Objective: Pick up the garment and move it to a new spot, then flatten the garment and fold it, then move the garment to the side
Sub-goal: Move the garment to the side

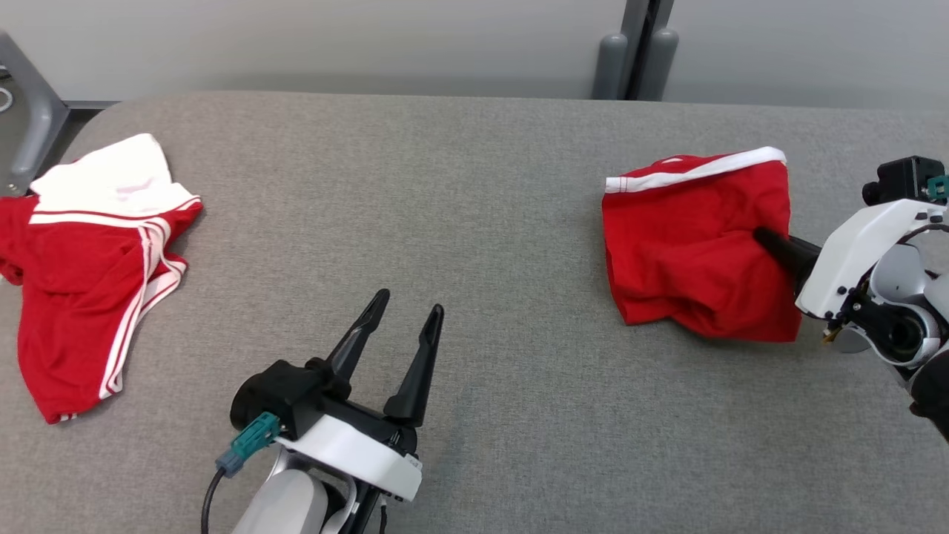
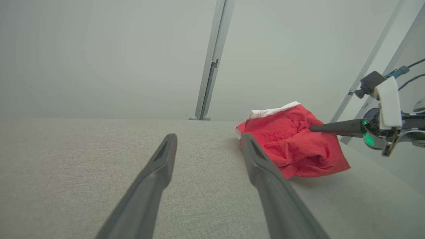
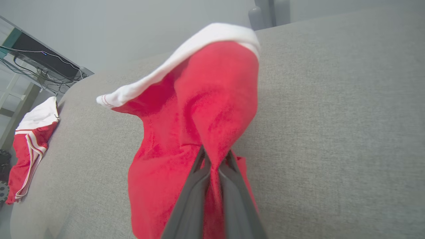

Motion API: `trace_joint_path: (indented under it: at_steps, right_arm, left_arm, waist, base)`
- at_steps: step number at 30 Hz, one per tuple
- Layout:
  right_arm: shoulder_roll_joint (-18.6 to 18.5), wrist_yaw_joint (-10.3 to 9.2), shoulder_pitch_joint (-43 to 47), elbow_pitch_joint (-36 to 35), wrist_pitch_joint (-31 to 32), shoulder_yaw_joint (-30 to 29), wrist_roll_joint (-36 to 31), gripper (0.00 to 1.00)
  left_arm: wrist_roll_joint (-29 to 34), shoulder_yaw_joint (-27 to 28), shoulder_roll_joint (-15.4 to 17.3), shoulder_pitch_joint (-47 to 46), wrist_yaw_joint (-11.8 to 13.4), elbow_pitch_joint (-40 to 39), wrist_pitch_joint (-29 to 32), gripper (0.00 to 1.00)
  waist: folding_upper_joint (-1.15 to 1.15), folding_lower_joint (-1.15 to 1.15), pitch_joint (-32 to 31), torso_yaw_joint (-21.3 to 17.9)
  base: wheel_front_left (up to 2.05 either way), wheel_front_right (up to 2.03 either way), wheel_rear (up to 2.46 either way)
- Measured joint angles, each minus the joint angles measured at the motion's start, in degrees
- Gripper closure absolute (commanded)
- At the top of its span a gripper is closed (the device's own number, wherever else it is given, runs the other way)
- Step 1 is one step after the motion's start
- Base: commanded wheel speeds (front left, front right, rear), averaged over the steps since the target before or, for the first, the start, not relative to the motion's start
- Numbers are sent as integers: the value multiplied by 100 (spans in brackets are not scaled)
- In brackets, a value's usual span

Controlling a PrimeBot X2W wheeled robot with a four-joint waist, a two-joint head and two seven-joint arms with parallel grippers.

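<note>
You had a grey fabric tabletop [image 1: 474, 185] w/ rounded far corners. At its left edge lay a spare red garment [image 1: 81, 297], crumpled, w/ white stripes & a white panel on top. Behind ran a pale grey wall [image 1: 296, 37], w/ a dark upright post [image 1: 641, 30] back-centre & a grey metal frame [image 1: 37, 111] far left.

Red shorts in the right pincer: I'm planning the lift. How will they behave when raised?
Probably floppy: the shorts bunch and crease around the right pincer, which pinches one fold. Likely light, since that fold tents up from a small pinch. They'll probably drape and drag across the table, not slide stiffly.
</note>
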Motion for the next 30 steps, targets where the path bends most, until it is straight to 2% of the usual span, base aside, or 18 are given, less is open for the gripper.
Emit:
trace_joint_path:
  at_steps: [8,16,30]
  right_arm:
    - [-347,0,-487,-35,-187,250,-91,100]
    - [-511,0,-914,62,-349,391,-44,100]
    - [-592,0,-1694,422,-502,734,-180,100]
  left_arm:
    - [172,-560,41,-495,0,-27,1,0]
    - [301,-913,89,-834,1,0,1,0]
    - [349,-991,289,-1076,21,-79,48,0]
  waist:
    - [0,0,433,-344]
    - [0,0,828,-709]
    - [0,0,1406,-1205]
  base:
    - [0,0,0]
    - [0,0,0]
    - [0,0,0]
